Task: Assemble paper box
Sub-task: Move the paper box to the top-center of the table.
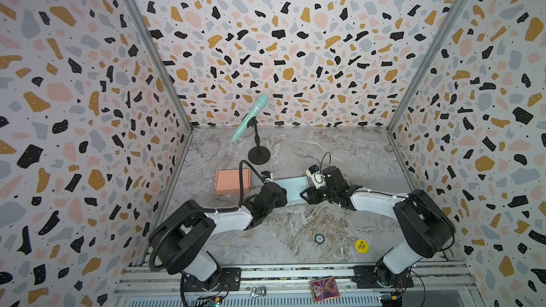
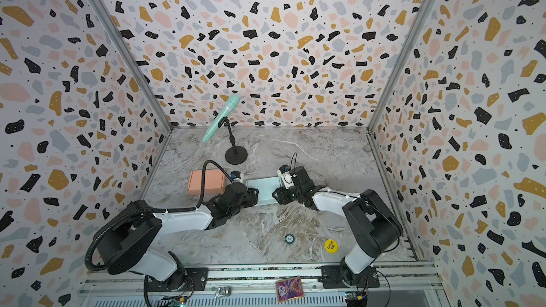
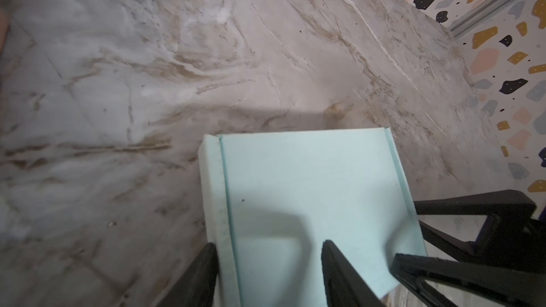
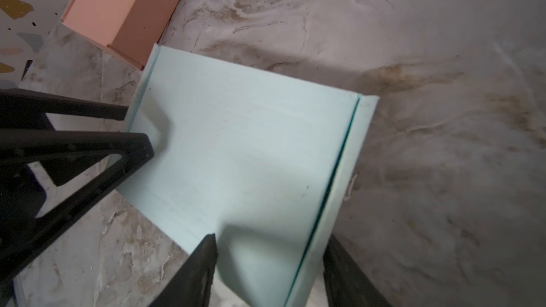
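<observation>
The light blue paper box [image 1: 291, 189] [image 2: 263, 188] is folded shut between my two arms. It is a closed box [image 3: 310, 187] [image 4: 242, 149] with its lid set between two side walls. My left gripper [image 3: 269, 246] [image 1: 283, 196] is partly closed across one end: one finger is outside the side wall and the other rests over the lid. My right gripper [image 4: 271, 242] [image 1: 306, 195] is partly closed across the opposite end the same way. Each wrist view shows the other arm's fingers [image 3: 413, 258] [image 4: 139, 146] at the far end of the box.
A closed pink box [image 1: 232, 181] [image 4: 118, 10] sits just left of the blue one. A black microphone stand [image 1: 259, 155] with a teal microphone [image 1: 249, 116] stands behind. A chip [image 1: 319, 238] and a yellow disc [image 1: 361, 245] lie near the front.
</observation>
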Robot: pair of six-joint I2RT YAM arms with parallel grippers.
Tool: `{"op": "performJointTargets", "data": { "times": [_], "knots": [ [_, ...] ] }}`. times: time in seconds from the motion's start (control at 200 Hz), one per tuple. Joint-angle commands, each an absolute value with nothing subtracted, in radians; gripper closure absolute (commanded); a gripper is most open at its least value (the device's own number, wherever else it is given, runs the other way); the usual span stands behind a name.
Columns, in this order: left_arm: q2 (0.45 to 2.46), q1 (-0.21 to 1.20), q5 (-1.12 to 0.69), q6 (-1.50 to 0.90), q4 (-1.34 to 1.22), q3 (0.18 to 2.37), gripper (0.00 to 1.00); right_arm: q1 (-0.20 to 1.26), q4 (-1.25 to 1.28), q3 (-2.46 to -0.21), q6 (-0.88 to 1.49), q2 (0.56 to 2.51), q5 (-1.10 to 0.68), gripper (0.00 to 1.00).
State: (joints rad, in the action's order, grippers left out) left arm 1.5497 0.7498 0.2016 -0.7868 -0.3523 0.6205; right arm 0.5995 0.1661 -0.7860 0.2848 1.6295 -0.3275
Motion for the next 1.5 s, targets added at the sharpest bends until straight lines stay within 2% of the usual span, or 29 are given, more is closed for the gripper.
{"op": "performJointTargets", "data": {
  "times": [0.0, 0.436, 0.791, 0.966, 1.267, 1.427, 1.497],
  "knots": [
    [1.588, 0.723, 0.097, -0.715, -0.397, 0.683, 0.42, 0.602, 0.204, -0.860, 0.258, 1.663, -0.411, 0.42],
    [1.754, 0.639, 0.061, -0.643, -0.374, 0.835, 0.42, 0.573, 0.236, -0.964, 0.273, 1.788, -0.418, 0.42],
    [1.792, 0.614, 0.075, -0.632, -0.359, 0.871, 0.41, 0.560, 0.232, -0.994, 0.266, 1.827, -0.417, 0.39],
    [1.787, 0.610, 0.076, -0.637, -0.366, 0.863, 0.32, 0.556, 0.228, -0.983, 0.267, 1.811, -0.393, 0.32],
    [1.745, 0.595, 0.086, -0.632, -0.361, 0.842, 0.01, 0.535, 0.242, -0.939, 0.284, 1.750, -0.357, 0.14],
    [1.694, 0.596, 0.093, -0.639, -0.349, 0.815, 0.00, 0.530, 0.234, -0.913, 0.287, 1.712, -0.340, 0.00],
    [1.664, 0.595, 0.085, -0.638, -0.342, 0.795, 0.00, 0.529, 0.232, -0.892, 0.286, 1.681, -0.326, 0.01]
  ]
}}
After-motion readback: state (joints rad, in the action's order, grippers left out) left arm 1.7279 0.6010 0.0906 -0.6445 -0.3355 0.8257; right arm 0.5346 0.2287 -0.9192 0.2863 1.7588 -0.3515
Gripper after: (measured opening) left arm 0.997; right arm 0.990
